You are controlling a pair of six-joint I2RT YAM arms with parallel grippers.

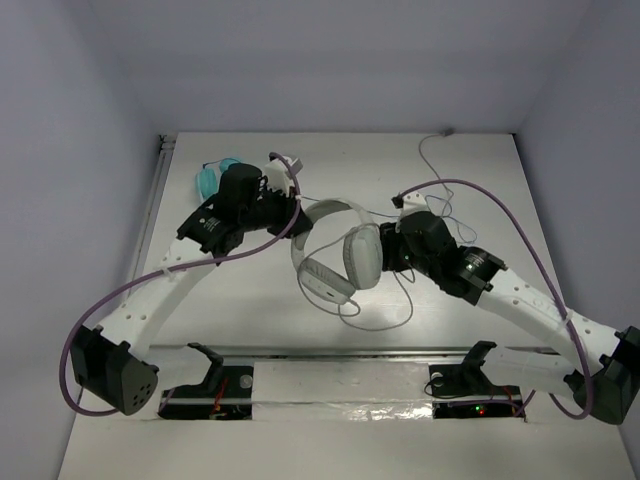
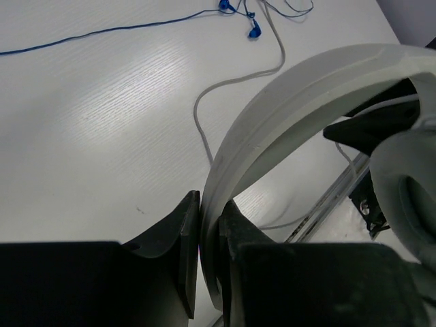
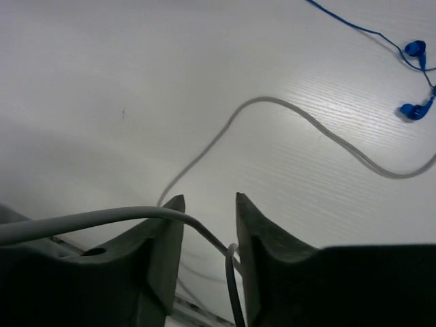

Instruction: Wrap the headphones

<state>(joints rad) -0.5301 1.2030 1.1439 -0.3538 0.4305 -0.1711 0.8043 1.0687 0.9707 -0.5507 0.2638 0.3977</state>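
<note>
1 camera looks down from above; 2 wrist cameras (close) share blue earbuds [image 3: 412, 109].

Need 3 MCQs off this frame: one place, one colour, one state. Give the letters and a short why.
1. Where does the left claw grip the headphones?
A. on the headband
B. on an ear cup
C. nowhere, it hangs open

2. What colour are the earbuds lying on the table?
A. red
B. blue
C. black

3. What state is the right claw in?
A. shut on an ear cup
B. open, with the cable crossing its gap
C. out of view

Key:
1 A: the left wrist view shows the headband pinched in its jaws.
2 B: both buds and their wire are blue.
3 B: the jaws stand apart and the thin cable runs down between them.
</note>
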